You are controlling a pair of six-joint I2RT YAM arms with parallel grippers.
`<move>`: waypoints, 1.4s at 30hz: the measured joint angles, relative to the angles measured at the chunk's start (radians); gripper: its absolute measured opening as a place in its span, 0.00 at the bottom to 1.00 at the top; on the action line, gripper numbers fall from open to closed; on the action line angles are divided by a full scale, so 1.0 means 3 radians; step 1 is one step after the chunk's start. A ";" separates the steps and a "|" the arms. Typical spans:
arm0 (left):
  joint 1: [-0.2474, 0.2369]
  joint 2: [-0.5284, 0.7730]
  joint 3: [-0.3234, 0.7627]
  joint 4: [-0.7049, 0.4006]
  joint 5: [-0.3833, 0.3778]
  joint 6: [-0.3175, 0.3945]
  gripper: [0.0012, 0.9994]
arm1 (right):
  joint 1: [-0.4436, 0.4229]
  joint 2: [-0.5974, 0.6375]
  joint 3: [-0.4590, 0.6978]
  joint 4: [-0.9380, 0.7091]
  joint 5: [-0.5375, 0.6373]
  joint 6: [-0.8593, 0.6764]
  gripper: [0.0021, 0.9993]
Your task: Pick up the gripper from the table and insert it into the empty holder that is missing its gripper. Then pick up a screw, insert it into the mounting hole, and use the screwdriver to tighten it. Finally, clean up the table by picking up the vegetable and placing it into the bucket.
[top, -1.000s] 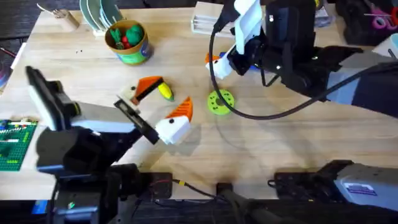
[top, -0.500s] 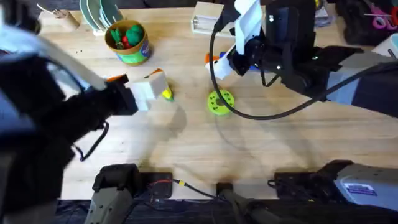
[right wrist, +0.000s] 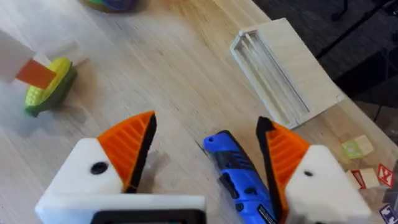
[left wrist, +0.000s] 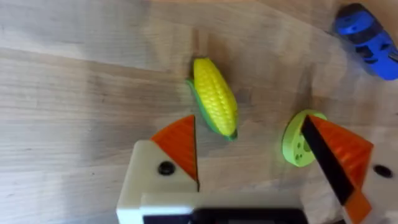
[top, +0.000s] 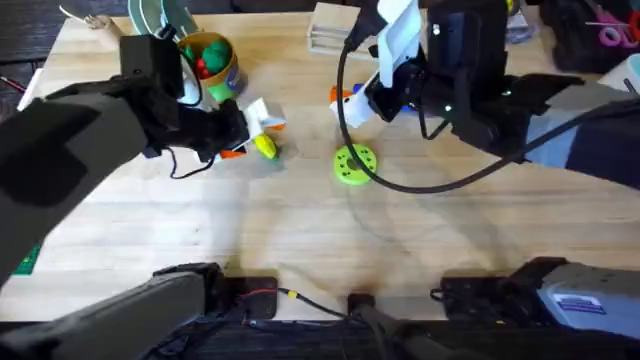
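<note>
The vegetable, a yellow corn with a green end, lies on the table just right of my left gripper. In the left wrist view the vegetable sits just beyond my open left gripper, close to its left orange pad, untouched. The green bucket with toy pieces in it stands behind, to the left. My right gripper hangs open over the blue screwdriver, which lies between its fingers. The loose gripper, the holder and the screw are out of view.
A lime-green disc with holes lies right of the corn. A pale wooden box sits at the back edge behind the screwdriver. Plates stand behind the bucket. A black cable loops past the disc.
My left arm swung up from the near left of the table and now holds its gripper beside the corn. The right arm and the screwdriver have not moved.
</note>
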 joint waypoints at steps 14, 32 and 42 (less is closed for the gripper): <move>-0.0644 0.0389 0.0001 0.0383 -0.1123 -0.0957 1.00 | 0.0000 -0.0001 0.0000 -0.0004 0.0000 0.0000 1.00; -0.1078 0.0535 0.0010 0.0481 -0.2066 -0.1223 1.00 | 0.0000 0.0029 0.0000 -0.0006 0.0000 0.0000 0.99; -0.1122 0.0661 0.0075 0.0485 -0.2204 -0.1263 1.00 | 0.0000 0.0032 0.0000 -0.0005 0.0000 0.0000 0.99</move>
